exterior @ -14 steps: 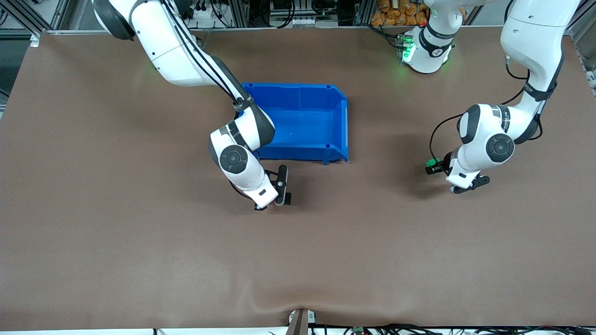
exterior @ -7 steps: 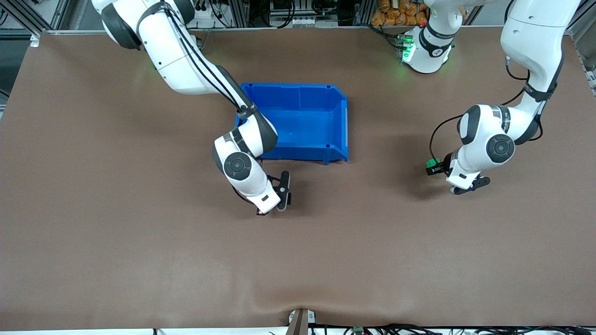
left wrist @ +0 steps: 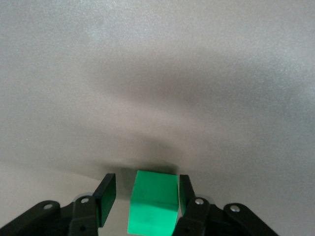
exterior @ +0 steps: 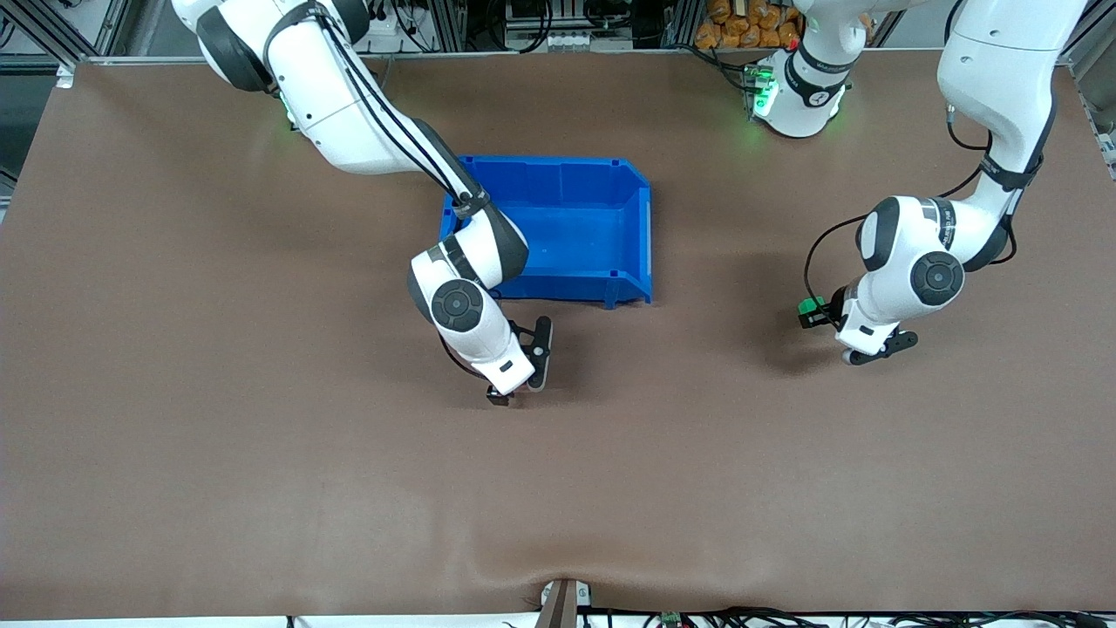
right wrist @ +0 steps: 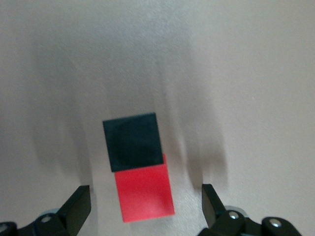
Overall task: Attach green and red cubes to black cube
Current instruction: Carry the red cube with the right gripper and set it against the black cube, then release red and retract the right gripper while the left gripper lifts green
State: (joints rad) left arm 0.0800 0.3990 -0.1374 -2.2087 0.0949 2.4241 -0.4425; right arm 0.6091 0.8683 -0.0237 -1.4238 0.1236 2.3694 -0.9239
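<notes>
In the right wrist view a black cube (right wrist: 133, 141) and a red cube (right wrist: 144, 195) lie joined side by side on the brown table. My right gripper (right wrist: 145, 197) is open wide just over them, with the red cube between its fingers and the black cube past the fingertips. In the front view the right gripper (exterior: 520, 377) is low over the table just nearer the camera than the blue bin, and it hides both cubes. My left gripper (left wrist: 146, 186) is closing on a green cube (left wrist: 153, 201) and waits above the table at the left arm's end, where the green cube (exterior: 811, 308) also shows.
An empty blue bin (exterior: 558, 162) stands at mid-table, just farther from the camera than the right gripper. The right arm's forearm passes over the bin's corner. Bare brown table lies between the two grippers.
The right arm has shifted a little toward the left arm's end, and its gripper has opened, letting go of the joined black and red cubes. The left arm has not moved.
</notes>
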